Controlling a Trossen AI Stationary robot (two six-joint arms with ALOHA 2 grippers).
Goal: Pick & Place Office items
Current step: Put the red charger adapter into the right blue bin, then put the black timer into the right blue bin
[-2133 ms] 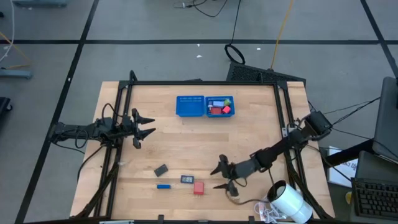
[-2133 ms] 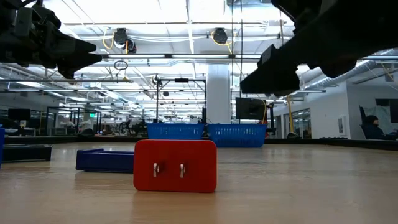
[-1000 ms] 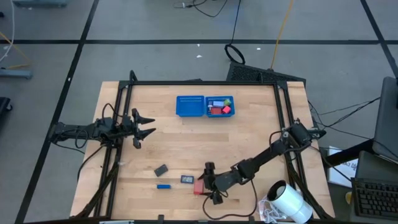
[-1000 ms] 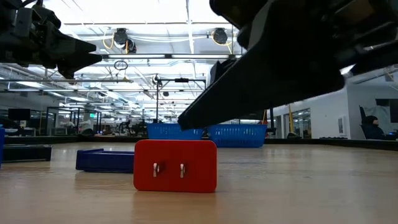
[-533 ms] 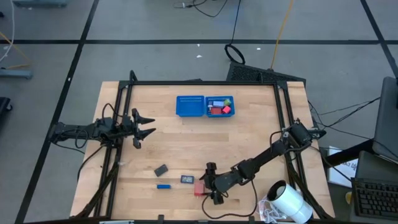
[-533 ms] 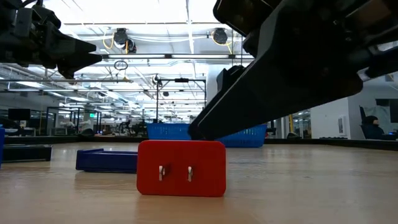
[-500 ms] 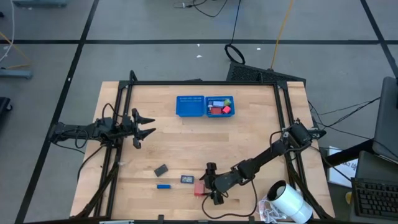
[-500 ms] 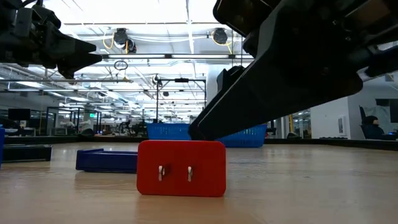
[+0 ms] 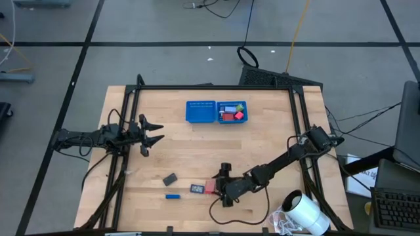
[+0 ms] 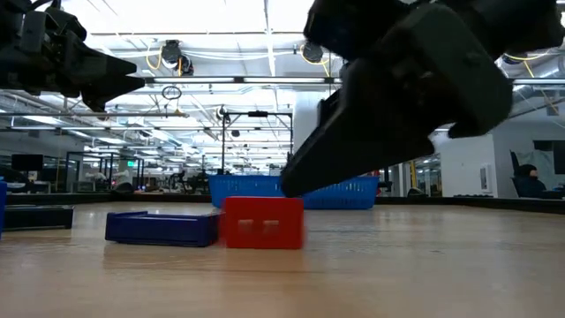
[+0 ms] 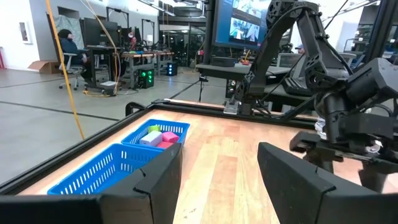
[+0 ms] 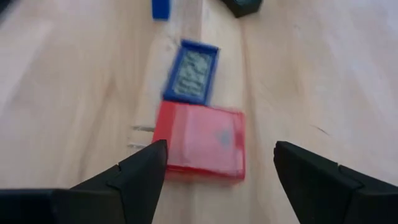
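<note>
Red block (image 9: 210, 187) on near-centre bench (image 9: 262, 144), right gripper (image 9: 223, 186) on top of it.
Red block (image 12: 200, 141) lies flat, touching or just beside a dark blue framed piece (image 9: 197, 188) on its left; right fingers (image 12: 130, 177) spread wide, straddling the block, nothing held. Further left: a small blue block (image 9: 172, 196) near the bench edge, a dark grey block (image 9: 170, 178) slightly farther back. Blue mesh tray (image 9: 216, 111) at far centre, red and light pieces (image 9: 231, 115) in its right compartment, left one bare. Left gripper (image 9: 150, 132) hovers at left side, well apart, fingers (image 11: 292, 180) open, holding nothing. White cylinder (image 9: 304, 214) at near right corner.
</note>
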